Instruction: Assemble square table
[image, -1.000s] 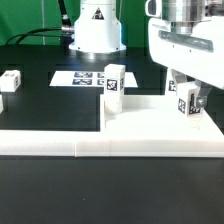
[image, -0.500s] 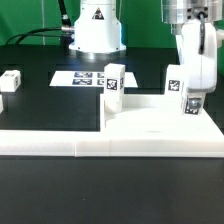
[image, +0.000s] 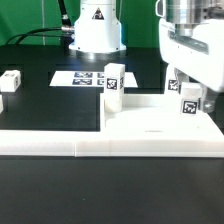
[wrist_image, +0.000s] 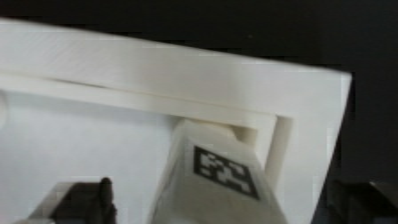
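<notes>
I work in a robotics lab, on a test bench rather than in any home or shop. My white base (image: 96, 28) stands at the top centre of the exterior view on a black table (image: 40, 200), with a cable (image: 35, 36) trailing at the upper left. Black-and-white tags mark the marker board (image: 78, 77) and the white legs, like the leg (image: 113, 88) at centre frame.
</notes>
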